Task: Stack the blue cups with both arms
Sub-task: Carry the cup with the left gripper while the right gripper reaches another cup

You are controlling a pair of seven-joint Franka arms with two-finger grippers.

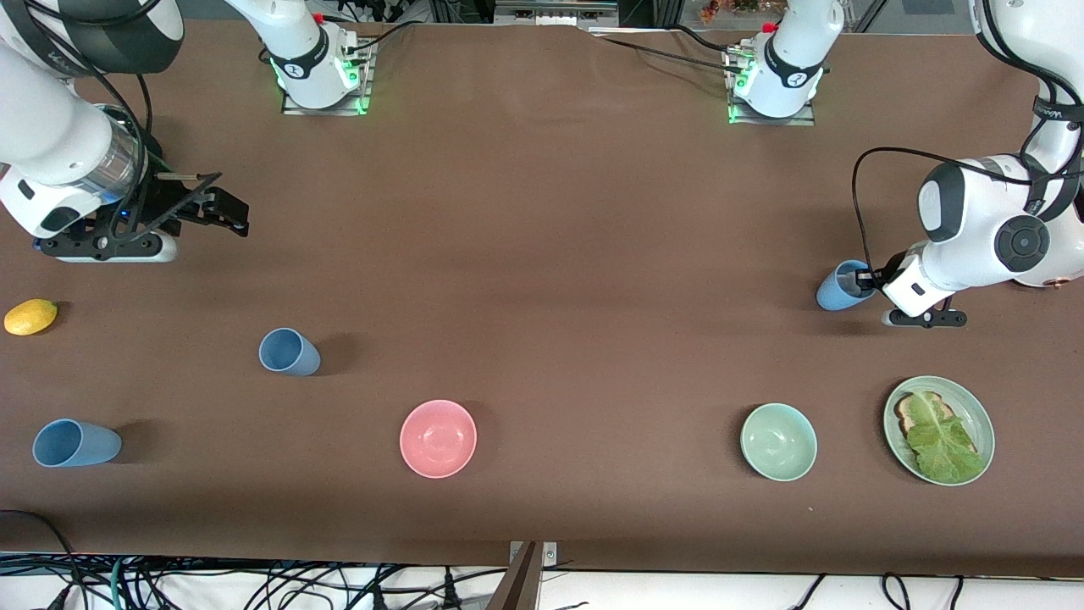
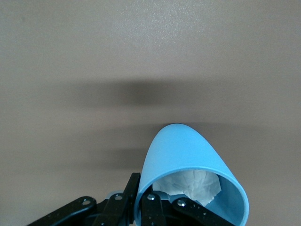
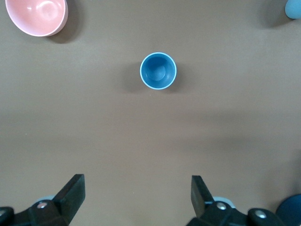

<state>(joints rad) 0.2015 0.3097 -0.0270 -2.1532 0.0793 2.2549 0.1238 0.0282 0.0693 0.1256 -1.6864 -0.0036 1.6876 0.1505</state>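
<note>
Brown matte bench (image 1: 542, 254), cables along the front edge, arm bases at the top. Three blue cups in play. Left gripper (image 1: 865, 278) at the left arm's end of the bench, fingers closed across the rim of one blue cup (image 1: 838, 288), one finger inside and one outside the wall; cup tilted, mouth toward the wrist, crumpled white paper (image 2: 193, 184) visible inside it in the left wrist view. Cannot tell whether it is lifted clear of the bench. Right gripper (image 1: 222, 212) hangs over bare bench toward the right arm's end, fingers (image 3: 73, 188) spread wide, holding nothing. Second blue cup (image 1: 288, 352) upright, nearer the front camera than that gripper; seen from straight above in the right wrist view (image 3: 158, 70). Third blue cup (image 1: 74, 443) nearest the camera of the three, near the bench edge. Also present: lemon (image 1: 30, 317), pink bowl (image 1: 438, 438), green bowl (image 1: 778, 441), green plate (image 1: 974, 407) with toast and lettuce. Handling judgement: cups look light, stiff, smooth plastic, not fragile; tapered wall likely slips under a side squeeze, so a rim pinch suits best.
</note>
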